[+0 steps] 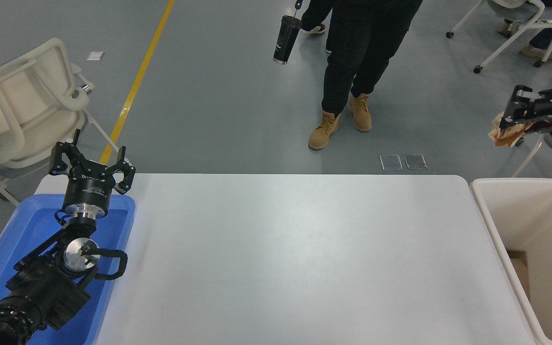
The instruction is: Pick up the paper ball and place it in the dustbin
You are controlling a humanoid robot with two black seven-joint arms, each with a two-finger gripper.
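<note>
Paper ball (pixel 507 134) is clamped in the jaws of the right gripper (pixel 515 120), held high at the right edge, above and beyond the dustbin (pixel 496 225) off the worktop's (pixel 295 258) right end. Left gripper (pixel 92 165) is parked over the blue tray (pixel 22 230), jaws spread apart.

Bright, even overhead light; sharp picture, soft shadows, no glare.
</note>
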